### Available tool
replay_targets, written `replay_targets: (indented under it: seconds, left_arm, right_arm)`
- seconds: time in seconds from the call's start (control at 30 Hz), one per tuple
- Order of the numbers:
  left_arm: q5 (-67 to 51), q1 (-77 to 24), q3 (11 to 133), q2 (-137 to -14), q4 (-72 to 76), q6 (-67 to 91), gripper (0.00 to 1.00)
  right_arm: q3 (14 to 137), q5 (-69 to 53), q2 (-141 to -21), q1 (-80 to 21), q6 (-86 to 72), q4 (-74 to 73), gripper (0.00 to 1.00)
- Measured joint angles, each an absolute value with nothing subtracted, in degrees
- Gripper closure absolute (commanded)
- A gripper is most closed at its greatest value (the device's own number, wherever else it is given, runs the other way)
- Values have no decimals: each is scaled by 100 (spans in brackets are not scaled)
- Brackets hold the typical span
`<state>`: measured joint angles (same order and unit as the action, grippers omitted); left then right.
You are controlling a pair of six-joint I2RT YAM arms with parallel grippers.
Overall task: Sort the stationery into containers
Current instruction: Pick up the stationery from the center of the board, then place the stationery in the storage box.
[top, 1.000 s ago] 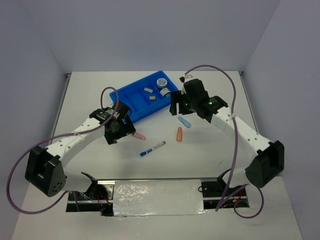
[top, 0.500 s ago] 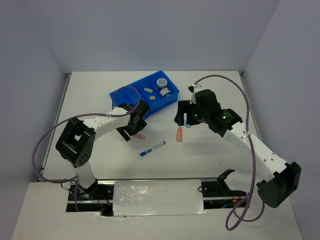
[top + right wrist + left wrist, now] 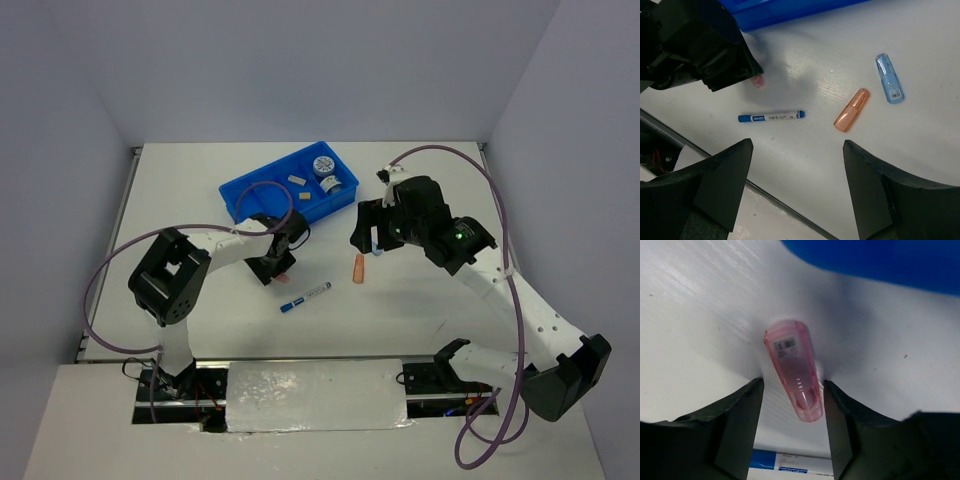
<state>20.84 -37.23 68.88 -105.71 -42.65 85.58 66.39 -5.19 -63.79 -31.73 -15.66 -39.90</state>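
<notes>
Two left fingers (image 3: 742,415) stand apart on either side of the pink piece (image 3: 792,370). In the left wrist view the piece's narrow end lies between the tips. The finger at lower right is just beside or touching it, and a strip of white worktop (image 3: 700,315) shows on the other side, so it is not clamped. The left gripper (image 3: 792,384) is low over the worktop. The wide, labelled end of the pink piece points to the top of the frame, toward the blue tray (image 3: 880,260). A strip of the blue-and-white marker (image 3: 790,461) shows at the bottom edge.

The right fingers (image 3: 725,180) are spread wide with nothing between them. The right gripper (image 3: 797,145) hangs above the worktop. In its view the marker lies left of centre, the orange piece (image 3: 852,110) right of centre, and the light-blue piece (image 3: 889,78) at upper right. All three lie flat and apart from one another.

In the top view the tray sits at upper centre. The patterned roll (image 3: 323,165) is in its far right compartment, and tan pieces (image 3: 296,180) lie in the compartments to its left.

Against a second ago:
- The left gripper stood to the left of the pink piece, which lay fully in view. It has since come over the piece and its fingers have drawn in.
- The right gripper has shifted slightly down the frame.
- The marker and orange piece have not moved.
</notes>
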Motion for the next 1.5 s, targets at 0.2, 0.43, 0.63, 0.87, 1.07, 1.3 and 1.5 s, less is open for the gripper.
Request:
replay_targets:
  seconds: [0.2, 0.43, 0.63, 0.87, 1.07, 1.3, 1.5]
  left_arm:
    - [2058, -3900, 7006, -10608, -4233, 8436, 80]
    - [2108, -4445, 8254, -10488, -4539, 8383, 100]
    - [2561, -4438, 9288, -9961, -4595, 7835, 99]
    - [2368, -3308, 10248, -10604, -4292, 6615, 96]
    - [2174, -2491, 11174, -11902, -4335, 6012, 79]
    - [1844, -2224, 11655, -12739, -4517, 5669, 30]
    - [1704, -2211, 11631, -12661, -4547, 5695, 9]
  right_arm:
    - [6753, -637, -6390, -3173, -1514, -3990, 19]
    - [6796, -694, -6388, -3173, -1516, -3994, 19]
    - [6805, -696, -6368, -3173, -1516, -3999, 18]
    - [6783, -716, -6337, -3173, -1518, -4003, 18]
    - [6508, -781, -6093, -3164, -1549, -4010, 18]
    - [6086, -849, -5913, -3162, -1647, -4018, 18]
    - [5575, -727, -6071, -3155, -1747, -3913, 18]
